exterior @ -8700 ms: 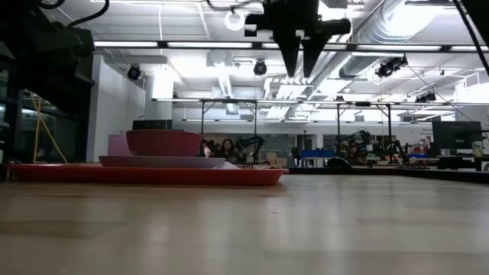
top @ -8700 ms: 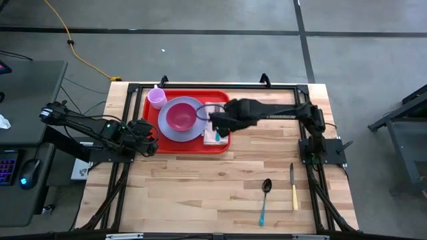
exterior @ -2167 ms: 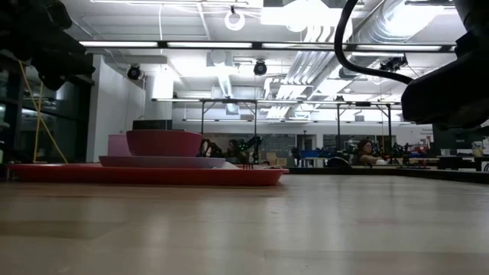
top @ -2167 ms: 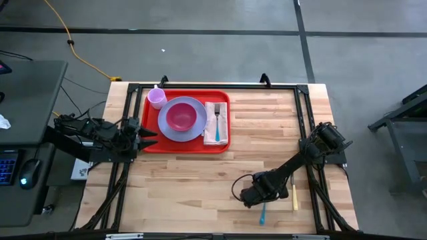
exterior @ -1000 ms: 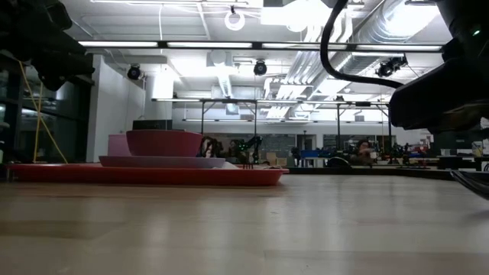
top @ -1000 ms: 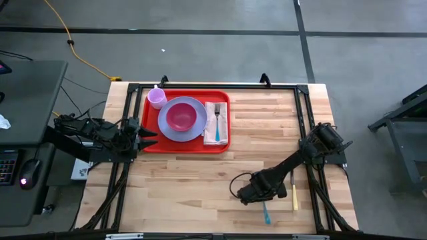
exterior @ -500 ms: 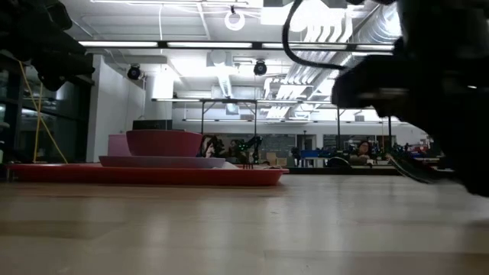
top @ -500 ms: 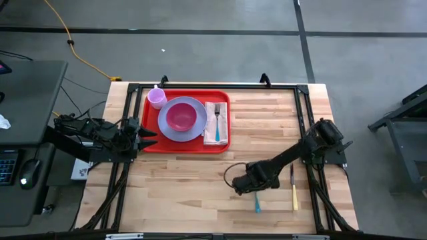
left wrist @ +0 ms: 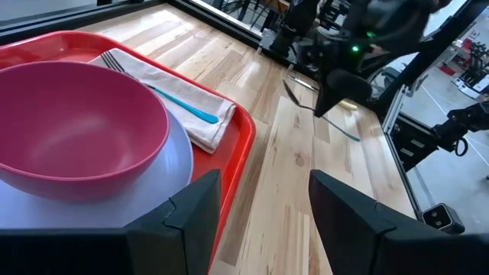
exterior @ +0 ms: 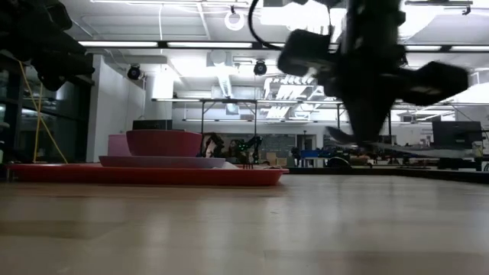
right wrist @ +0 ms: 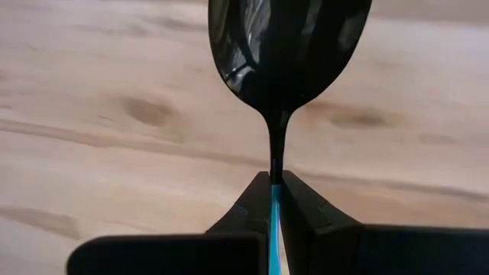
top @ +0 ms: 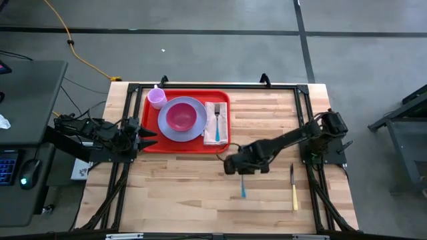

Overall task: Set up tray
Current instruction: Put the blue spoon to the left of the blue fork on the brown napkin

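Note:
The red tray (top: 189,148) lies at the table's far left and carries a lavender plate (top: 165,128) with a pink bowl (top: 180,117), a purple cup (top: 157,98), and a white napkin with a fork (top: 215,120). My right gripper (top: 240,167) hangs just off the tray's near right corner, shut on a spoon (right wrist: 286,53) that has a black bowl and a blue handle. Beyond the tray's left edge my left gripper (left wrist: 263,221) waits, open, with nothing between its fingers. My right gripper pinches the spoon between its two fingers where the blue handle meets the black neck (right wrist: 273,200). The fingers point steeply down from above. The blue handle (top: 243,190) sticks out toward the table's near edge. The spoon (exterior: 397,149) hangs nearly level, clear of the table.
A knife with a yellow handle (top: 293,187) lies on the wood near the right edge, pointing far to near. Bare wooden tabletop (top: 187,193) stretches between the tray and the near edge.
My right gripper has come down and gone toward the near edge, away from the tray, tipping more steeply downward. It has shut on the spoon, which has come up from the table and now hangs well clear of it.

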Robot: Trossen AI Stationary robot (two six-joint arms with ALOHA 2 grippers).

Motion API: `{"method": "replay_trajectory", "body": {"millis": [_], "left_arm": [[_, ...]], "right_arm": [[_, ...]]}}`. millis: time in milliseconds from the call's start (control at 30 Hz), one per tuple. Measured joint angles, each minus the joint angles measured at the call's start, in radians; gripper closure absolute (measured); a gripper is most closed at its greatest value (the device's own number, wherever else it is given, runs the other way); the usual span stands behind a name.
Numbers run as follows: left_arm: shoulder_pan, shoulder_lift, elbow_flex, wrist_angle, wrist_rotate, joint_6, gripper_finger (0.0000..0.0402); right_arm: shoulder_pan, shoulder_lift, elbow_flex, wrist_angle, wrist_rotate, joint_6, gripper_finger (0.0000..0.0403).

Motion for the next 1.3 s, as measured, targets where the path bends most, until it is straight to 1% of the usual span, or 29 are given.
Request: {"method": "replay_trajectory", "body": {"millis": [267,633,867,1033,1167,1300], "left_arm": [[0.0,0.0,0.0,-0.001,-0.005,0.0,0.0174],[0.0,0.0,0.0,-0.003,-0.01,-0.001,0.0174],[0.0,0.0,0.0,-0.002,-0.011,-0.006,0.0174],[0.0,0.0,0.0,-0.002,-0.012,-0.006,0.0174],[0.0,0.0,0.0,-0.002,-0.012,-0.006,0.0174],[0.0,0.0,0.0,-0.003,-0.012,-0.006,0.0174]], "right_arm": [[-0.139,0.0,0.002,0.128,0.007,-0.156,0.0403],[-0.34,0.002,0.137,0.128,0.03,-0.402,0.0403],[-0.462,0.003,0.202,0.102,0.026,-0.496,0.0403],[-0.515,0.004,0.217,0.12,0.023,-0.515,0.0403],[-0.529,0.011,0.219,0.195,0.013,-0.527,0.0403],[-0.529,0.059,0.219,0.292,-0.008,-0.533,0.0403]]}}
